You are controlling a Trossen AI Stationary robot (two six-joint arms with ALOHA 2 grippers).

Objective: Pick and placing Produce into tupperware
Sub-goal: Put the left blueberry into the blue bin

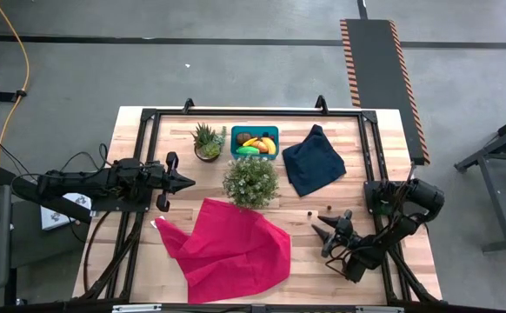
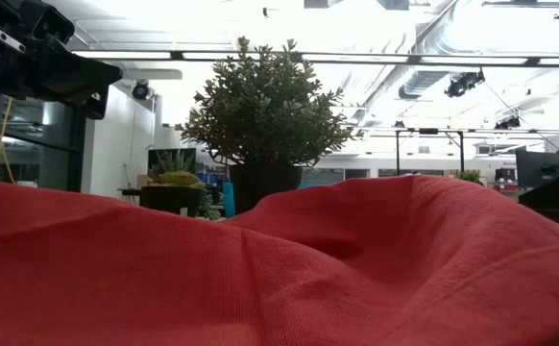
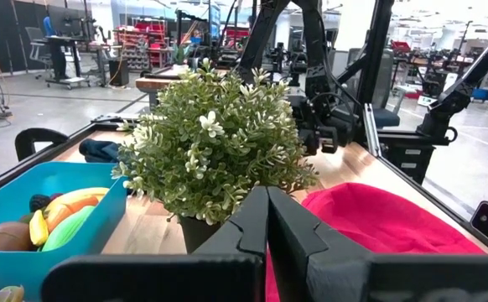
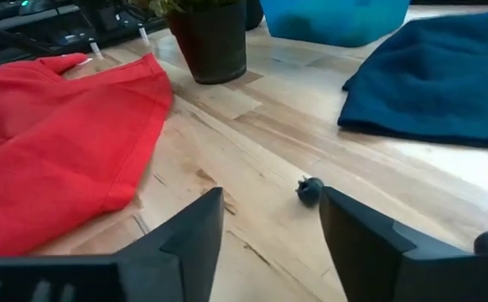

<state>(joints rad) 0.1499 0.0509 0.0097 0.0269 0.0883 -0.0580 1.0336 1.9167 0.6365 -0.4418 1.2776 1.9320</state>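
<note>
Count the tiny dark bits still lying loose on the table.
2: one dark bit near the navy cloth's front edge, another dark bit beside it, ahead of the right gripper. Others may be hidden.

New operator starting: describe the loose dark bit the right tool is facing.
On the wooden table, find the navy cloth. Just past its near corner, toward the open right tool, lies a tiny dark bit on bare wood, the one closer to the red cloth.

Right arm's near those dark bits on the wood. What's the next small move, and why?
Probably ease the right gripper forward and down over the nearer dark bit. Its jaws stand open with that bit just ahead on bare wood, while the tupperware already holds most produce.
</note>
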